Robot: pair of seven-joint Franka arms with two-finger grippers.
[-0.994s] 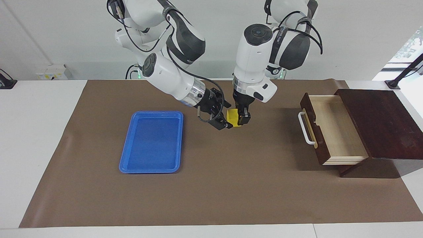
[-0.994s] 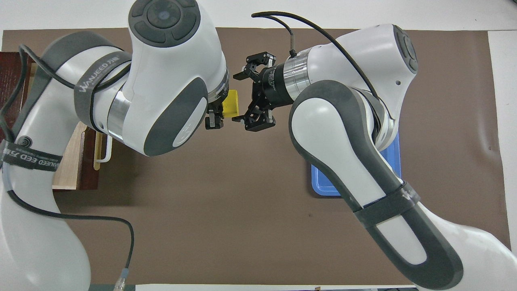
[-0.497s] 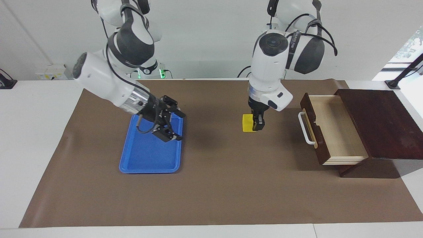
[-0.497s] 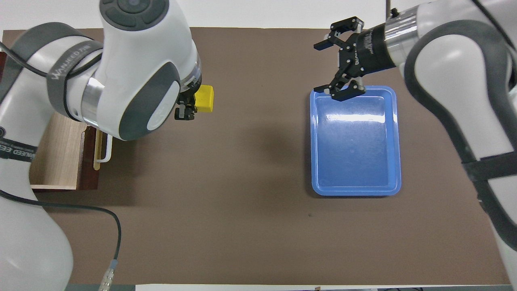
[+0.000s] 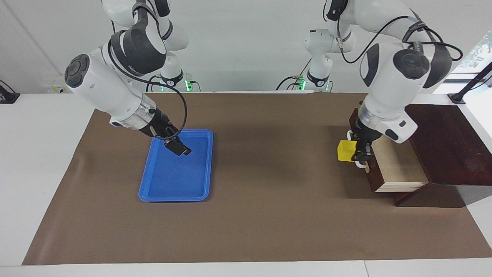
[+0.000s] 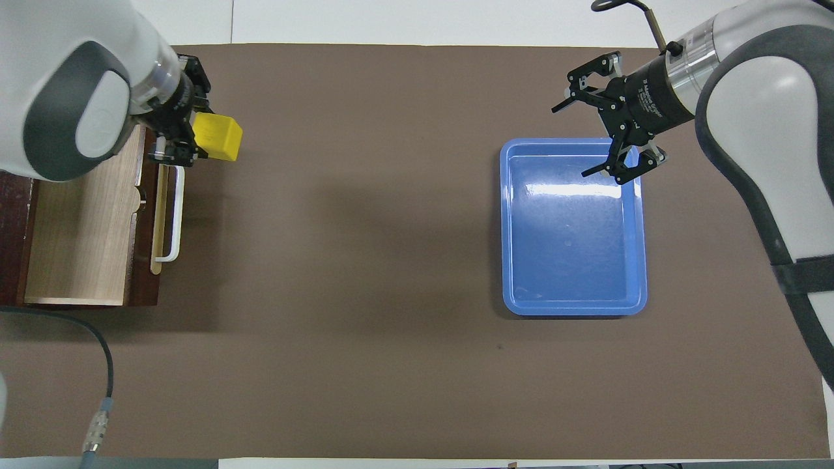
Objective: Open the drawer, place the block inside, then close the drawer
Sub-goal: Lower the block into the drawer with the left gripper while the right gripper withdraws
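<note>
Block in the left gripper's grasp, raised over the front of the open drawer at the left arm's end of the desk.

The left gripper (image 5: 355, 153) is closed on the block (image 5: 345, 150), over the white handle (image 6: 171, 221) of the drawer (image 5: 396, 161). The block looks rigid, light and smooth-faced; my judgement is that its flat sides suit it best, with some risk of twisting since it sits off to one side of the fingers. The right gripper (image 6: 612, 140) waits with fingers spread wide over the blue tray (image 6: 635, 260). Count: one block, one drawer, one tray, two arms.
</note>
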